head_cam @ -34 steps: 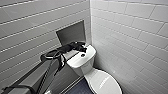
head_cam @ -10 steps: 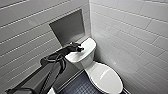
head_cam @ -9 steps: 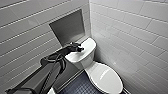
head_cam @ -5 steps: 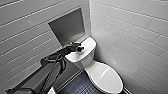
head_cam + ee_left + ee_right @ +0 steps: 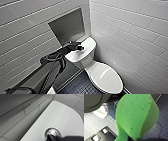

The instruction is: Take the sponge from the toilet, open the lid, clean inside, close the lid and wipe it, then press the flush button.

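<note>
The white toilet (image 5: 106, 77) stands in the tiled corner with its lid down. My left arm reaches in over the tank (image 5: 88, 45), and my left gripper (image 5: 80, 47) is shut above the middle of the tank top. In the left wrist view its dark tip (image 5: 53, 138) rests on the near edge of the shiny round flush button (image 5: 53, 132). The bright green sponge (image 5: 136, 116) looms large in the right wrist view, with my right gripper (image 5: 133, 139) shut on its lower end above the dark floor.
A grey recessed niche (image 5: 68, 25) sits in the white tiled wall behind the tank. White tiles close in on the right side too. Dark blue mosaic floor (image 5: 80, 87) lies in front of the bowl. A steel wall panel (image 5: 100, 134) and cables on the floor appear in the right wrist view.
Over the last seconds my left gripper came down to the middle of the tank's top. In the last second it stays put.
</note>
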{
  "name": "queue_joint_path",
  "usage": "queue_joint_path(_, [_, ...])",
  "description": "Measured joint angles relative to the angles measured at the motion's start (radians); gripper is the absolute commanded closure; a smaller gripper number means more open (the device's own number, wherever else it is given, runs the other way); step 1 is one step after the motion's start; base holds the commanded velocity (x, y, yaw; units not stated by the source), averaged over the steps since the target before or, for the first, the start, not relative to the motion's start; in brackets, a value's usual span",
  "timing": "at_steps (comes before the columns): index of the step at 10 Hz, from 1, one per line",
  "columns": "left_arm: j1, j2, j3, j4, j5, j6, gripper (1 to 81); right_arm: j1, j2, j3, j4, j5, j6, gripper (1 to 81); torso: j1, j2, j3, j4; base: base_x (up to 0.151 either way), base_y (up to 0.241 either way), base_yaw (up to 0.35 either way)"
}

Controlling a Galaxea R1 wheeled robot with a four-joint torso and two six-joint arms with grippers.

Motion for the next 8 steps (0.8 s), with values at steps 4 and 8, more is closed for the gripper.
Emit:
queue_joint_path(4, [0.001, 0.000, 0.000, -0.001, -0.004, -0.001, 81.1, 0.001, 0.002, 0.000, 0.000, 0.000, 0.000, 81.1, 0.000, 0.000, 0.000, 0.000, 0.000, 0.000, 0.000])
queue_joint_path(8, [0.003, -0.001, 0.097, -0.004, 0.021, -0.001, 81.1, 0.003, 0.011, 0.000, 0.000, 0.000, 0.000, 81.1, 0.000, 0.000, 0.000, 0.000, 0.000, 0.000, 0.000])
